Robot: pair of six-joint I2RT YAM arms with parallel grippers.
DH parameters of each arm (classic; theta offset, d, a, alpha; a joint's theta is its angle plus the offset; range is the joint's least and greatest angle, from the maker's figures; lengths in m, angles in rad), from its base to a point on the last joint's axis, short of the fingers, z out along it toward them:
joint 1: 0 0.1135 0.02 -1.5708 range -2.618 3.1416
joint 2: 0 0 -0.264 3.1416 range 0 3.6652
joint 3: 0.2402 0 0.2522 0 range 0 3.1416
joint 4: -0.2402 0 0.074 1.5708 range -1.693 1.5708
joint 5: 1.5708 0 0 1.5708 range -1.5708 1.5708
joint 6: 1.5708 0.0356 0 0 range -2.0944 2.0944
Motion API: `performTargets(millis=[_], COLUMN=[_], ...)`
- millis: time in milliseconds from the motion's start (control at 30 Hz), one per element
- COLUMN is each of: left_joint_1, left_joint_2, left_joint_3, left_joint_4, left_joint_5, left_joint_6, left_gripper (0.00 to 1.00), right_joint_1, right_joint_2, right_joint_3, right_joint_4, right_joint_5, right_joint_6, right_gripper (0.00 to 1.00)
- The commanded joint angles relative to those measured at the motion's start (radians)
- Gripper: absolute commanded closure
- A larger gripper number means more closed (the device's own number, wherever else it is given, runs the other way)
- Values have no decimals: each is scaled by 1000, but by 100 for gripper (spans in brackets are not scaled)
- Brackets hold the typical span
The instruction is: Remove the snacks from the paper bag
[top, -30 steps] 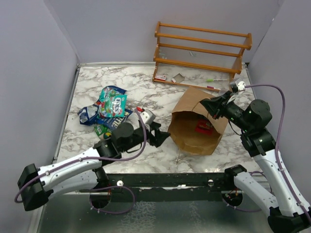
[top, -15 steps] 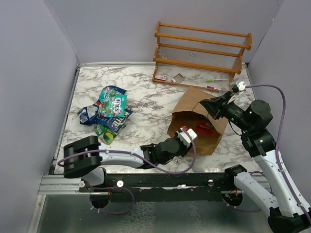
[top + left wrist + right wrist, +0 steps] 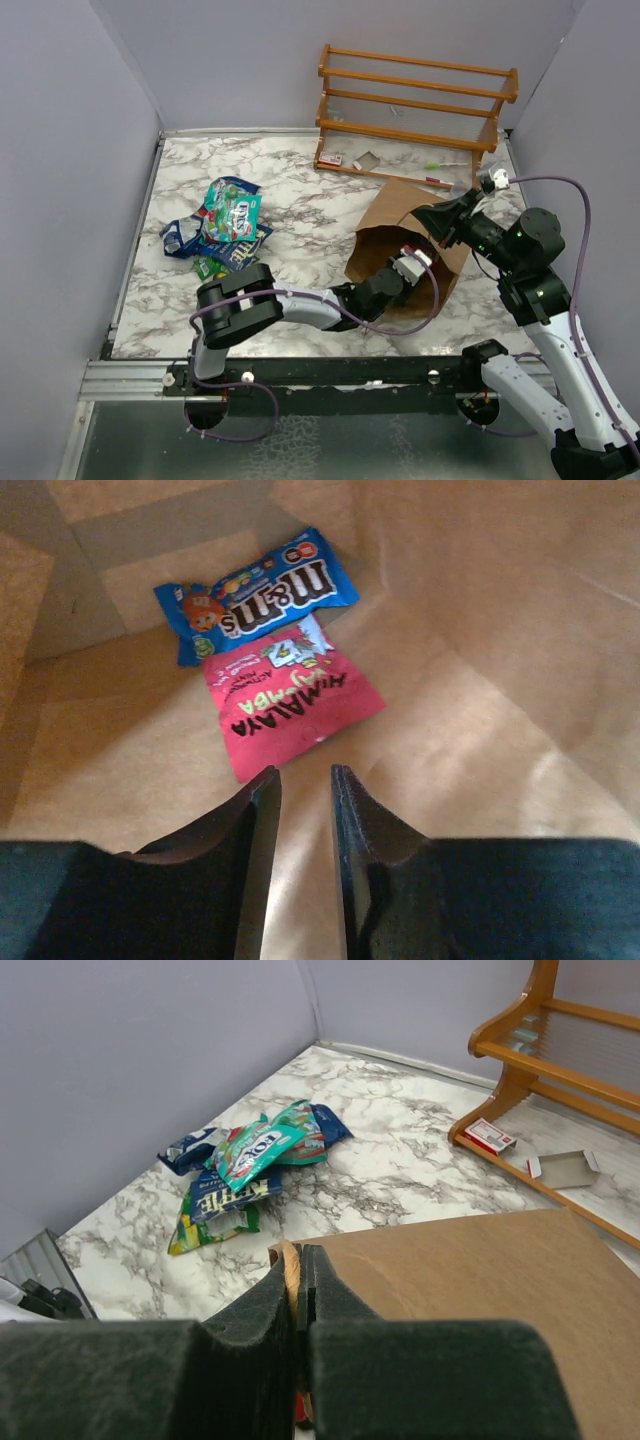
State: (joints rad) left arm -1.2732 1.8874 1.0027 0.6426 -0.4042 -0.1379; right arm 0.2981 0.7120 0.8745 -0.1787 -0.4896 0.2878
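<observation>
The brown paper bag lies on its side with its mouth toward the near edge. My right gripper is shut on the bag's upper rim and holds the mouth up. My left gripper is inside the mouth. The left wrist view shows its fingers a narrow gap apart with nothing between them, just short of a red snack packet. A blue candy packet lies behind that one on the bag's floor. More snacks lie heaped on the marble to the left: teal-red, dark blue, green-yellow.
An orange wooden rack stands at the back, with a small red-white box and a grey scrap at its foot. Grey walls close in the marble table on three sides.
My left arm has swung from left of the bag into its mouth, and its jaws have narrowed. The right gripper has kept its hold on the rim.
</observation>
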Motion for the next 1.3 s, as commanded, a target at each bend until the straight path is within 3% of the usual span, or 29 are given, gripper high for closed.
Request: performTargets(millis=[0, 133, 400, 467, 533, 900, 1000, 1267], left_joint_1=[38, 55, 92, 97, 101, 122, 131, 142], left_joint_2=[61, 108, 203, 229, 260, 390, 419, 379], left_joint_3=[42, 76, 180, 211, 254, 324, 326, 310], left_joint_4=[38, 47, 4, -11, -43, -83, -73, -77], left_joint_5=[41, 71, 117, 105, 97, -11, -8, 12], left_joint_6=[-70, -81, -125, -130, -131, -95, -86, -51], left_gripper=[70, 60, 20, 4, 1, 6, 17, 59], right_joint_1=[-1, -1, -1, -1, -1, -1, -1, -1], right_joint_2=[-11, -11, 1, 4, 8, 6, 5, -1], right_joint_3=[29, 27, 34, 33, 31, 26, 26, 29], right_joint_4=[22, 23, 24, 25, 27, 24, 24, 13], right_joint_5=[-25, -24, -32, -35, -39, -42, -42, -31], right_joint_6=[12, 11, 13, 15, 19, 26, 27, 19], right_gripper=[98, 98, 98, 98, 98, 98, 98, 98])
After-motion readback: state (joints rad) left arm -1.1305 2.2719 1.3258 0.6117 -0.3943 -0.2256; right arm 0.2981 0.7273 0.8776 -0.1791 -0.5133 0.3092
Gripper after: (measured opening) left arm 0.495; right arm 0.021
